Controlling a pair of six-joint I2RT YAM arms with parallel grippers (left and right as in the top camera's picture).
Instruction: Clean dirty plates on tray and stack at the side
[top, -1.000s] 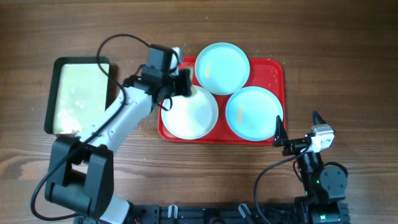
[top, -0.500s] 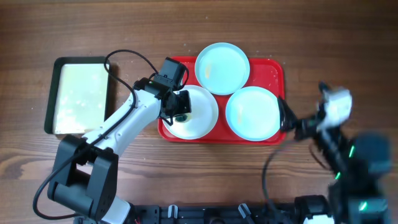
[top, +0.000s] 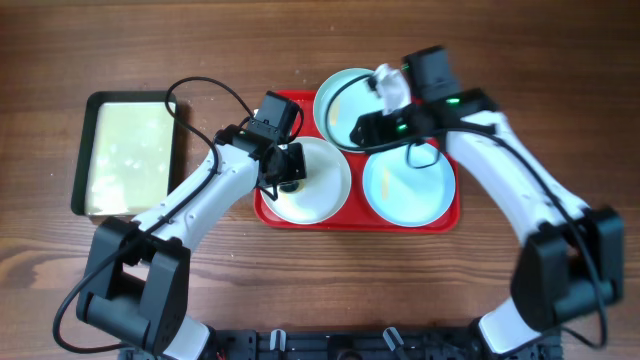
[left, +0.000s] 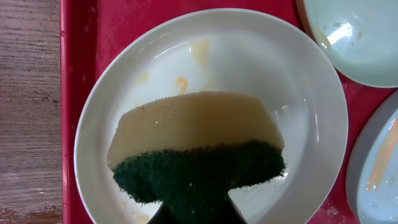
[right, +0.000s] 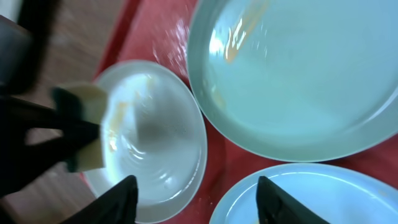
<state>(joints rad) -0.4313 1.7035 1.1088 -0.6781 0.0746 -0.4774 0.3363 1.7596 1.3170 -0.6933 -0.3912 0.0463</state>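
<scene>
The red tray (top: 446, 112) holds three plates. The white plate (top: 318, 190) lies at its left and shows yellow smears in the left wrist view (left: 186, 56). One pale blue plate (top: 338, 105) lies at the back and another (top: 408, 185) at the right. My left gripper (top: 289, 170) is shut on a yellow sponge with a green scouring side (left: 196, 146), held over the white plate. My right gripper (top: 360, 130) is open and empty. It hovers above the tray between the three plates (right: 199, 196).
A black-rimmed cream tray (top: 130, 150) sits on the wooden table at the left. The right arm reaches across the back blue plate and the right blue plate. Bare wood lies to the right of the red tray (top: 540, 120).
My right arm has swung from the table's front right to above the tray. My left gripper moved the sponge from the tray's back rim onto the white plate, then stayed.
</scene>
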